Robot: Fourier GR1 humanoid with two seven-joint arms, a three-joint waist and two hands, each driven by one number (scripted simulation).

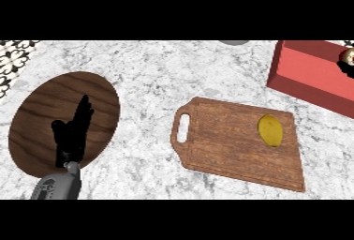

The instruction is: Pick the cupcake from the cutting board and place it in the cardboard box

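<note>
head view is showing us resting our left hand (72, 133) spread over a round wooden plate (41, 112); the cupcake (348, 57) is held in our right hand over the red box (311, 77).

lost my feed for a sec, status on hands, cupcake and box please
Left hand open, fingers straight, over the round wooden board. Right hand partly in view, holding the cupcake over the red box. Yellow item lies on the cutting board. Red box at upper right; nothing between.
</note>
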